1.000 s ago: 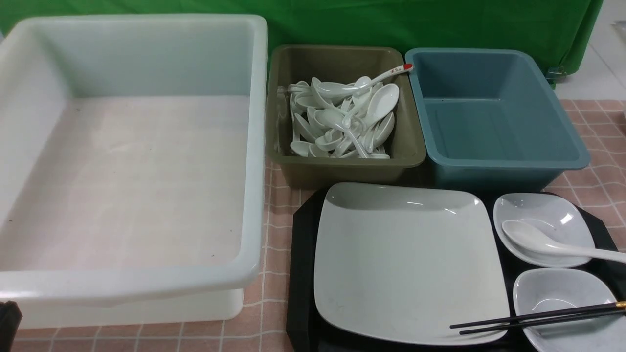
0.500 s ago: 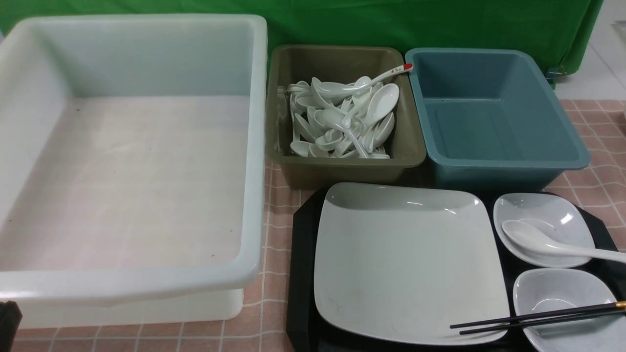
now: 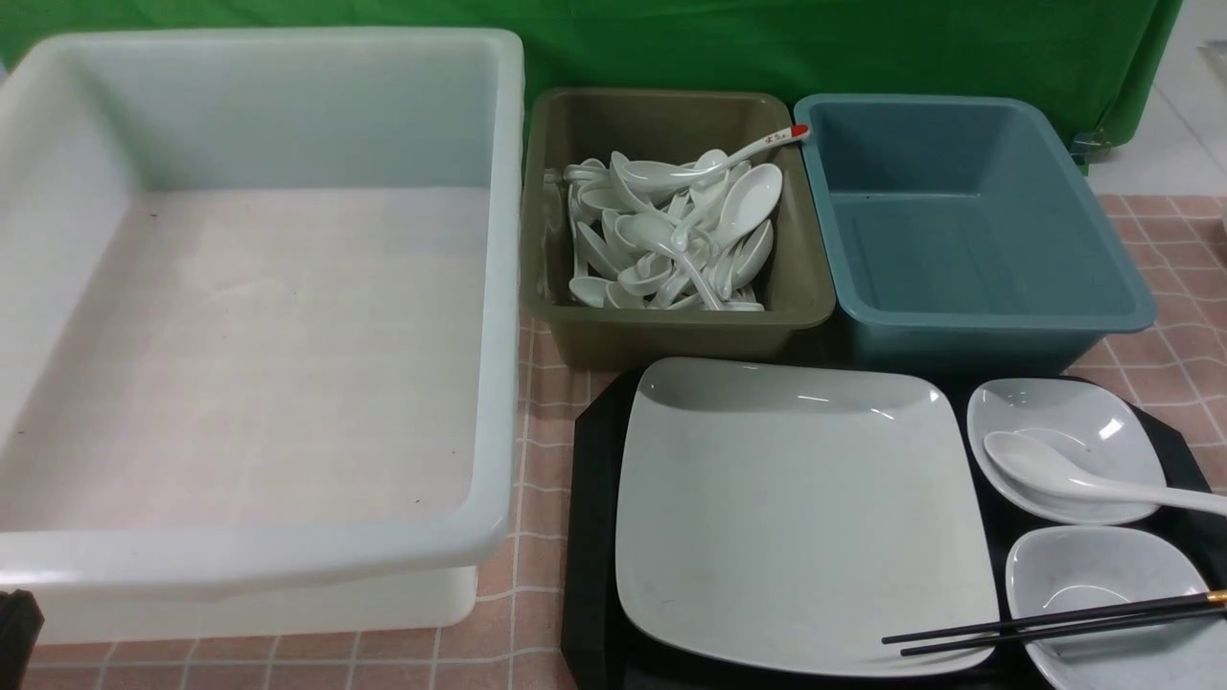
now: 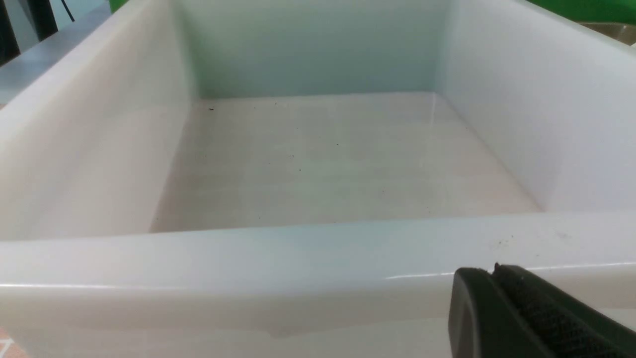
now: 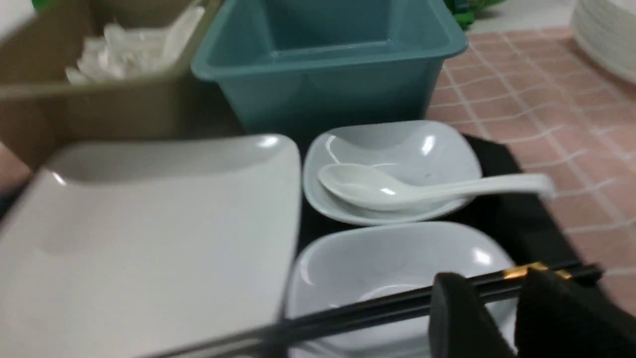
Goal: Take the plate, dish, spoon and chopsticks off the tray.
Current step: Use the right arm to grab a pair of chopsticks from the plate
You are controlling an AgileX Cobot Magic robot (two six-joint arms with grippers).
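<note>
Surface: pink checked cloth. At its right lies a large black rectangular plastic tray, matte, with cut-off corners and a raised rim. All task items sit on the tray.

Large square white plate: glossy, rounded corners, shallow raised rim. It fills the tray's left part.

To the right of the plate are two small rounded-square white dishes, smooth and shiny: far dish and near dish.

Plain white soup spoon: its deep oval bowl lies in the far dish and its handle runs out over the right rim.

Pair of thin black chopsticks, gold band near one end: they lie across the near dish, tips on the plate's near right corner.

Behind the tray: olive plastic bin heaped with white spoons, and beside it a blue plastic bin. At the left: big translucent white tub.

Left hand: black fingers pressed together, gripping nothing, close outside the tub's near wall.

Right hand: fingers partly spread, nothing between them. The chopsticks and near dish show past them, and no contact is seen.
</note>
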